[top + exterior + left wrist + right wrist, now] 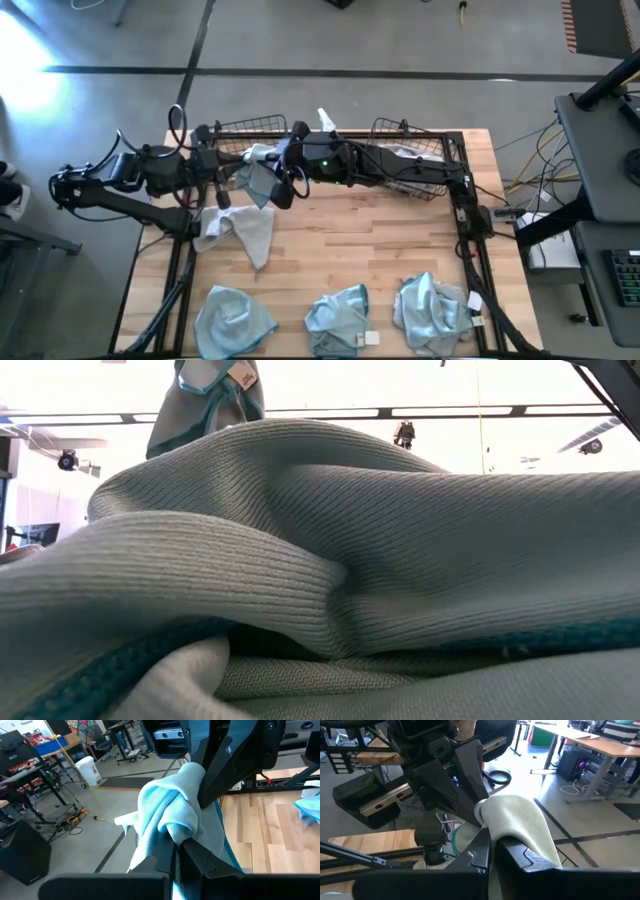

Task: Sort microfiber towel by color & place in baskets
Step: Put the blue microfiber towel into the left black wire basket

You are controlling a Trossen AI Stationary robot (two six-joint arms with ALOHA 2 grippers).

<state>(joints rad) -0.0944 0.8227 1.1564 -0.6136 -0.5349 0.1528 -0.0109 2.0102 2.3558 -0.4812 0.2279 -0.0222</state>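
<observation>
Left gripper (243,172): above the counter's back left part, just in front of the left basket (245,128); jaws clamped on the held towel (256,176).
Right gripper (285,170): reaching across to the left, meeting the left gripper at the same towel; jaws pinched on it too.
Held towel: teal-blue, bunched and hanging between the two grippers, off the counter (380,250). In the left wrist view it (170,810) wraps over the left fingers (200,860), with the right arm's dark fingers pressed against its far side. In the right wrist view the fabric (520,825) drapes over the right fingers (525,862).
Grey-white towel (240,228): lying crumpled on the counter just in front of the left gripper, near the left edge.
Front row: three teal-blue towels along the counter's front edge, at left (232,318), middle (338,320) and right (432,310); the middle and right ones show small white tags.
Right basket (415,140): at the back right, partly under the right arm.
Low view: filled by the folds of a near towel (330,560); the held towel (205,395) hangs high behind it.
</observation>
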